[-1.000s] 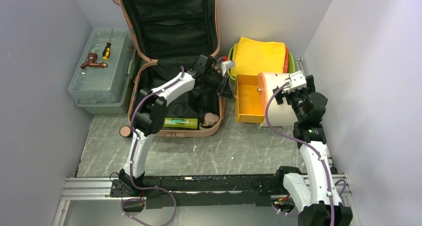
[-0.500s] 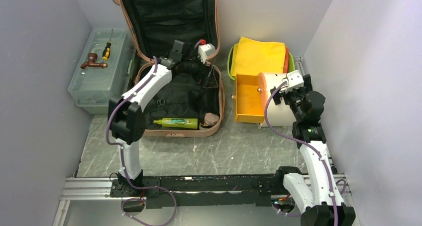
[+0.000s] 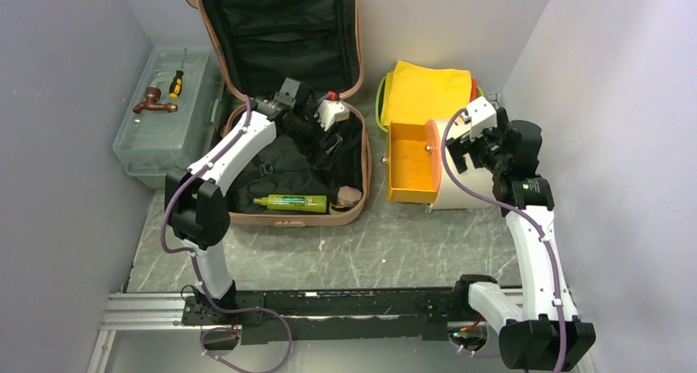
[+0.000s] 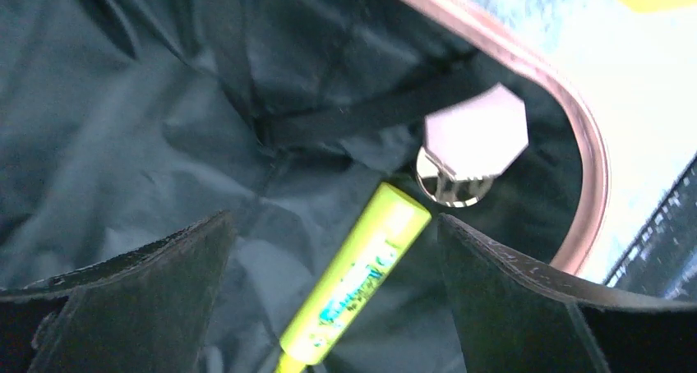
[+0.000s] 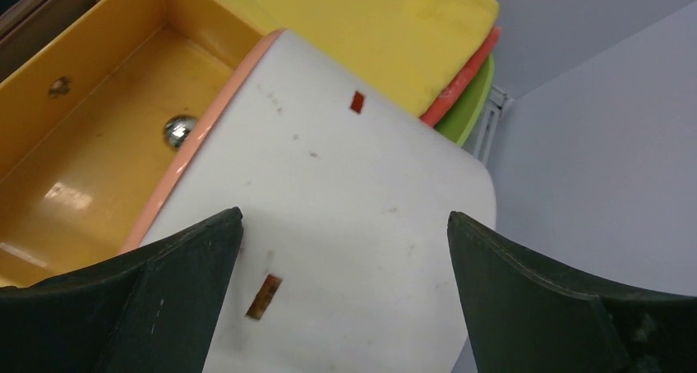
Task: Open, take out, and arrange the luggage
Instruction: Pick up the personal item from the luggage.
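My left pincer [image 3: 329,141] hangs with jaws spread wide and empty inside the open salmon-pink luggage [image 3: 288,219]; the case's black-lined lower shell lies directly beneath the pincer and its lid stands upright just beyond. A lime-green tube [image 4: 357,283] lies below the fingers, and a small pink hexagonal cap [image 4: 475,131] sits just past its end by the case's rim. My right pincer [image 5: 345,217], equally wide and holding nothing, hovers over a white cabinet [image 5: 353,168], with its orange drawer [image 5: 90,168] out to the pincer's left and a yellow cloth [image 5: 370,20] beyond.
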You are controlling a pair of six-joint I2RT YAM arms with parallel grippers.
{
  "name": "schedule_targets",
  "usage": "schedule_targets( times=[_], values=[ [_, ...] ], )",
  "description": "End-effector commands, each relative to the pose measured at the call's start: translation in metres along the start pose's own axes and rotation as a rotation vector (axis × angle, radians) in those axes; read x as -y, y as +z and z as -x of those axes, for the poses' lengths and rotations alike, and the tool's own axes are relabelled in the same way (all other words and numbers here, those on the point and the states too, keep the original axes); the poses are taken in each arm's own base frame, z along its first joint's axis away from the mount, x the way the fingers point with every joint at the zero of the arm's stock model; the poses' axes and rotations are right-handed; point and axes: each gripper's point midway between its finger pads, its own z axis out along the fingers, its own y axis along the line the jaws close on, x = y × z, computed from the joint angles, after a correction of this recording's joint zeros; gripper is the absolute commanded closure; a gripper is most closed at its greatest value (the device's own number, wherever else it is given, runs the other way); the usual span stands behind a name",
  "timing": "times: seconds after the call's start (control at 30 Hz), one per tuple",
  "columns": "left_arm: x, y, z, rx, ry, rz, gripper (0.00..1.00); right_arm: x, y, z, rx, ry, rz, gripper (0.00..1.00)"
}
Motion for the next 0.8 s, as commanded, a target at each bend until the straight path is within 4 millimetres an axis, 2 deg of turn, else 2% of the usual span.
schedule_targets(
  times=[0.0, 0.1, 0.23, 0.43, 0.6, 0.7, 0.77],
  values=[
    [0.029, -0.002, -0.024, -0.06, 0.028, -0.151, 0.01, -0.066, -0.021, -0.075, -0.291, 0.055, 0.281, 0.0],
    [0.044, 0.006, -0.034, -0.059, 0.041, -0.237, 0.0, -0.074, -0.026, -0.074, -0.268, 0.032, 0.323, 0.0],
    [0.056, 0.022, -0.047, -0.069, 0.084, -0.279, 0.0, -0.073, -0.029, -0.075, -0.278, -0.004, 0.334, 0.0],
    [0.081, 0.045, -0.039, -0.033, 0.039, -0.394, 0.0, -0.063, -0.032, -0.081, -0.341, -0.008, 0.292, 0.0],
    [0.086, 0.062, -0.029, 0.011, 0.121, -0.353, 0.01, -0.063, -0.039, -0.092, -0.393, 0.003, 0.279, 0.0],
    [0.085, 0.076, -0.038, 0.01, 0.242, -0.309, 0.0, -0.063, -0.043, -0.101, -0.428, -0.03, 0.278, 0.0],
    [0.084, 0.081, -0.044, -0.01, 0.258, -0.316, 0.01, -0.061, -0.046, -0.102, -0.437, -0.052, 0.281, 0.0]
  ],
)
